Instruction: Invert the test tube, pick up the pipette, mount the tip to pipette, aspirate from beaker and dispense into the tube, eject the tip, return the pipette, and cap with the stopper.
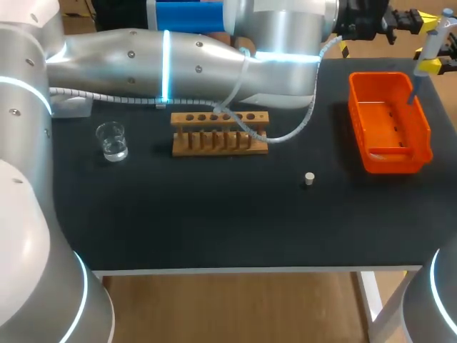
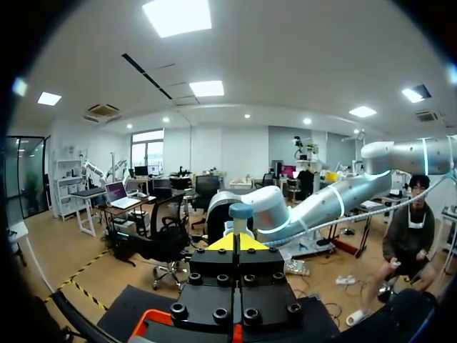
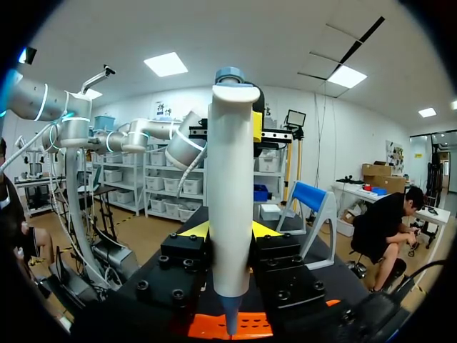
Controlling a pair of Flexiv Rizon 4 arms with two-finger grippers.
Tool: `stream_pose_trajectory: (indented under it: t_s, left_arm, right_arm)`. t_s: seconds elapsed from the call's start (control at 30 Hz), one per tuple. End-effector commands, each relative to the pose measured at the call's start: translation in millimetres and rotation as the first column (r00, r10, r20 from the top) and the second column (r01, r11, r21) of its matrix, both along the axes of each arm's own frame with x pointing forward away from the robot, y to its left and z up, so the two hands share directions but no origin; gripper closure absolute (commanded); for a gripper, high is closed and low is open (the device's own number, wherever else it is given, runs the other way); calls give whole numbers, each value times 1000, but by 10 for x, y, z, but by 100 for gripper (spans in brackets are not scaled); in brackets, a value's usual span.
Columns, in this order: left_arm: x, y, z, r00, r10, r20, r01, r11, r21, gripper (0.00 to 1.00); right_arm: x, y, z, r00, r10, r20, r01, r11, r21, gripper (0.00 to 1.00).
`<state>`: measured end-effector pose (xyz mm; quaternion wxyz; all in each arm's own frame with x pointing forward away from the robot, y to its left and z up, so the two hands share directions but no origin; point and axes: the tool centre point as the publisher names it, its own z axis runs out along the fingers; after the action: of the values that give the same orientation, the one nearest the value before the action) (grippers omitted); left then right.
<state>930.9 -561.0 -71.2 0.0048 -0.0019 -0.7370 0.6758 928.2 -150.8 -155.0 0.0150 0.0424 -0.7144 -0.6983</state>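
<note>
My right gripper is shut on the white pipette and holds it upright above the orange bin. In the right wrist view the pipette stands between the yellow fingers, its thin tip pointing down into the orange bin. My left arm reaches across the back of the table. Its gripper is shut, right at the pipette's top. In the left wrist view the blue pipette knob sits just ahead of the left gripper.
A wooden test tube rack stands mid-table, partly crossed by the left arm's cable. The glass beaker with clear liquid is to its left. A small grey stopper lies on the black table to the left of the bin.
</note>
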Motion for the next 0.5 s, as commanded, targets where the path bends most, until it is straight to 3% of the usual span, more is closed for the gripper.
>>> stream_pose_trajectory:
  t_s: [0.03,0.23,0.27,0.3,0.5]
  left_arm:
    - [-18,8,-30,1000,14,10,-14,1000,-13,100]
    - [-10,122,192,998,52,46,-53,999,4,100]
    - [-12,149,231,997,62,53,-63,998,12,73]
    - [-10,174,261,996,72,53,-73,997,16,0]
    - [45,364,419,995,55,80,-58,998,34,0]
  right_arm:
    - [21,10,103,1000,5,0,-5,1000,-4,100]
    - [21,10,103,1000,5,0,-5,1000,-4,100]
    - [21,10,103,1000,5,0,-5,1000,-4,100]
    - [21,10,103,1000,5,0,-5,1000,-4,100]
    - [21,10,103,1000,5,0,-5,1000,-4,100]
